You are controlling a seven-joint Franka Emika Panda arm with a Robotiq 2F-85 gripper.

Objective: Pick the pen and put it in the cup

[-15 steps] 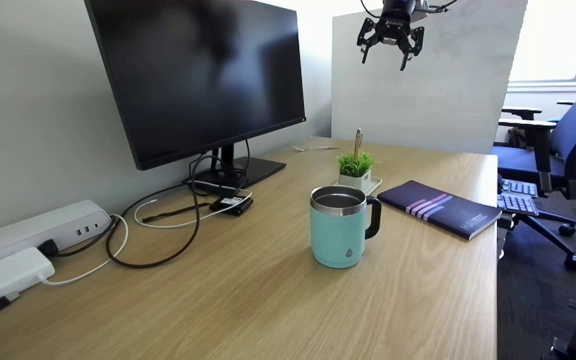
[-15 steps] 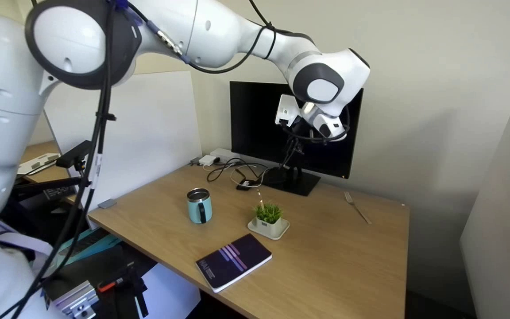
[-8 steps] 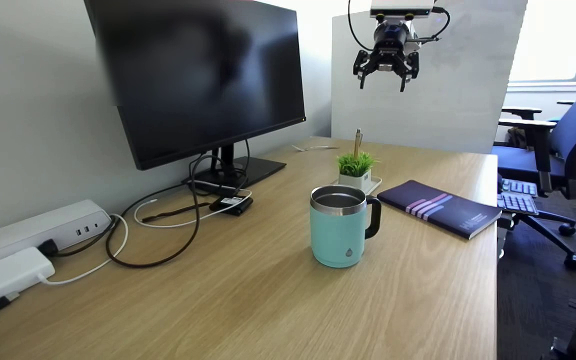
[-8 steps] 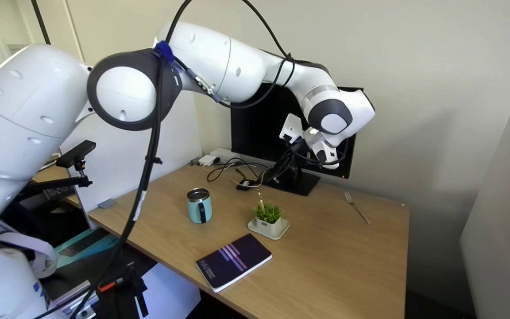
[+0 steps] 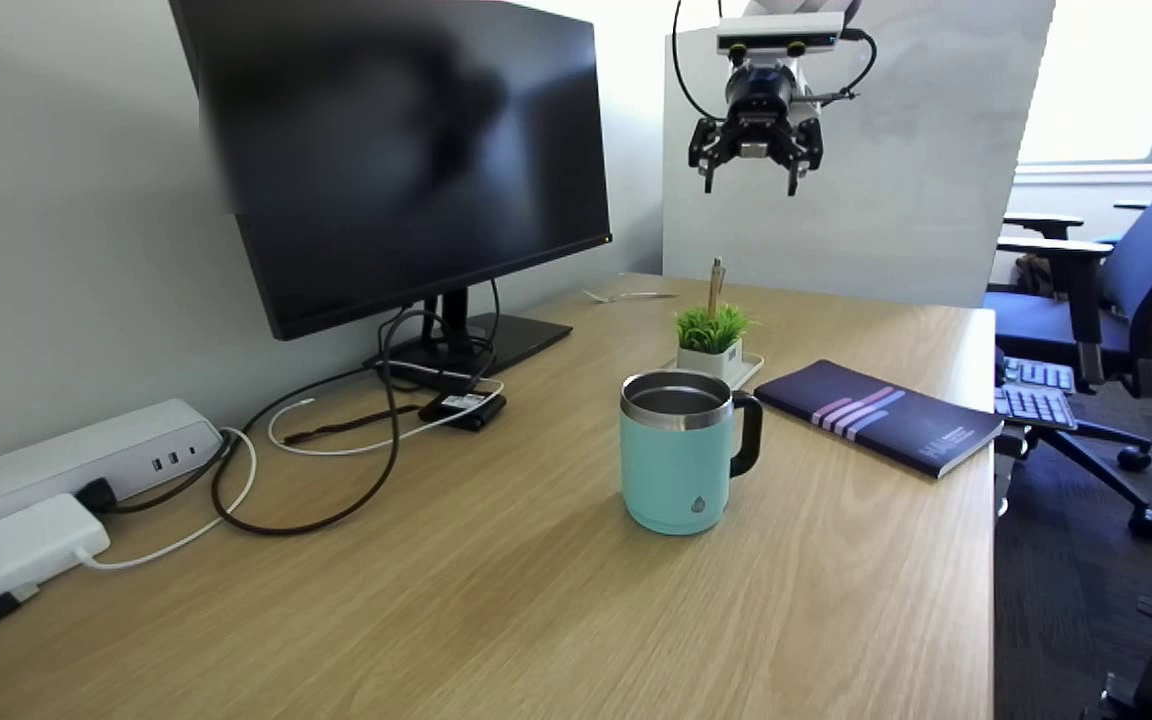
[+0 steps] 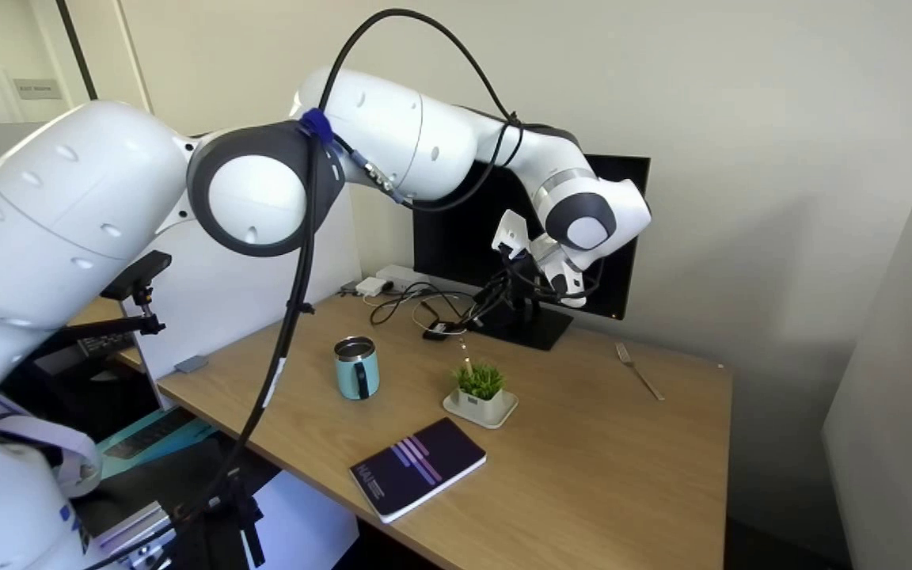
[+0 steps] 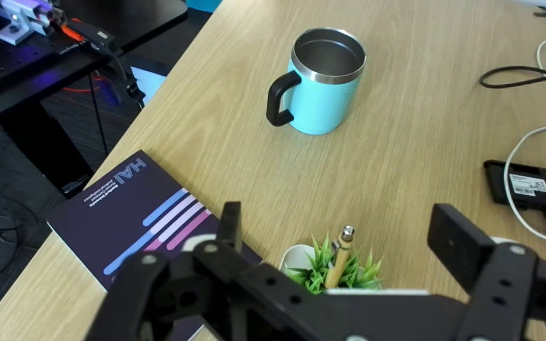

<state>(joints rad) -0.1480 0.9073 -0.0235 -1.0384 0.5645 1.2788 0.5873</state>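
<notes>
The pen is a thin pale yellowish stick with a silver tip and clip. It stands slightly tilted in a small potted green plant, in both exterior views [image 5: 715, 290] [image 6: 466, 358] and the wrist view [image 7: 340, 260]. Its lower end is hidden in the leaves. The cup is a teal mug with a steel rim and black handle, upright on the desk [image 5: 674, 470] [image 6: 356, 376] [image 7: 323, 104]. My gripper [image 5: 751, 187] is open and empty, in the air above the plant. In the wrist view the pen shows between the fingers [image 7: 339, 232], below them and not touched.
A dark notebook [image 5: 876, 415] lies beside the plant. The plant's white pot [image 6: 481, 405] stands on a tray. A monitor [image 5: 416, 150], cables [image 5: 391, 430] and a black adapter [image 7: 524, 184] are along the wall side. A fork [image 6: 638, 370] lies farther off.
The arm has come down. In an exterior view the gripper has lowered and shifted slightly left, nearer to the pen. The gripper stays open. Pen, plant and mug have not moved.
</notes>
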